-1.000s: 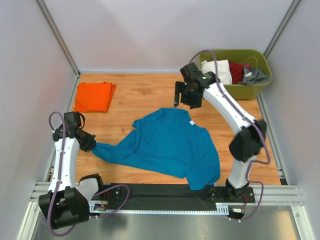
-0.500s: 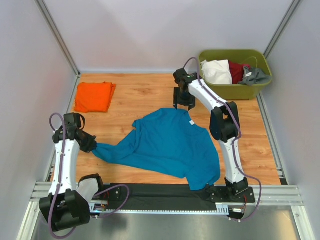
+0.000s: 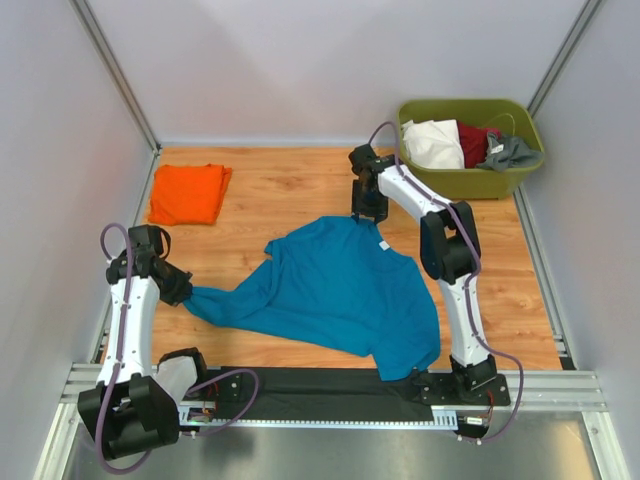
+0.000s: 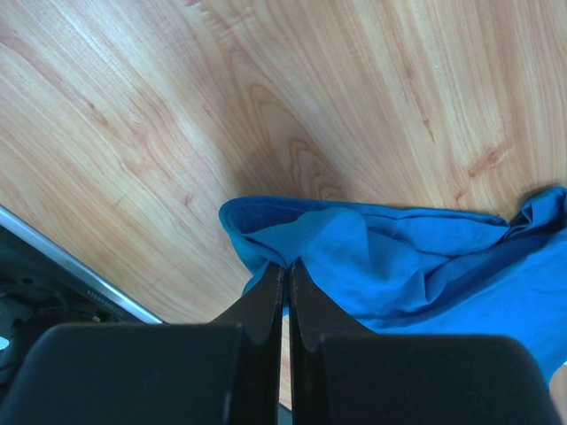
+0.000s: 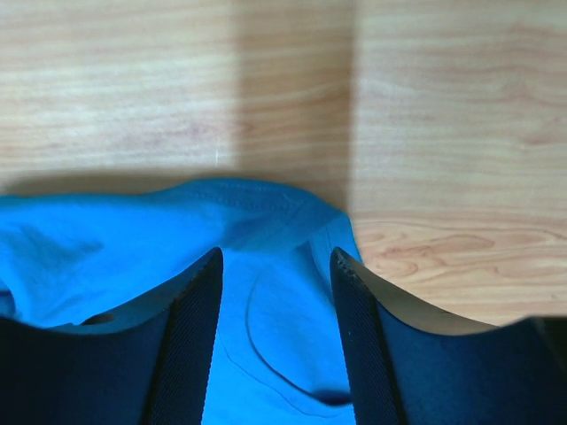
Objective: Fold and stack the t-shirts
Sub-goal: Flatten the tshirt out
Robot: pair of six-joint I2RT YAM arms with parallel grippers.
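While the soft teal t-shirt [image 3: 340, 290] lies rumpled mid-counter [image 3: 290, 185], collar pointing far and hem left, I see my left claw [image 4: 285, 266] pinched tight on its stretched hem. My right claw [image 5: 276, 257] gapes astride the collar. The orange t-shirt [image 3: 188, 193] sits folded far-left.

a light wooden table [image 3: 280, 190] with clear grain fills the middle of the top view. a teal-blue t-shirt [image 3: 340, 290] lies spread but rumpled across its centre. one part is drawn out in a bunched tail toward the left of the frame. its lower right corner runs onto a black strip [image 3: 300, 385] along the bottom edge. an orange t-shirt [image 3: 187, 193], folded into a compact rectangle, lies in the upper left, well apart from the teal one. an olive-green tub [image 3: 470, 183] stands at the upper right corner.
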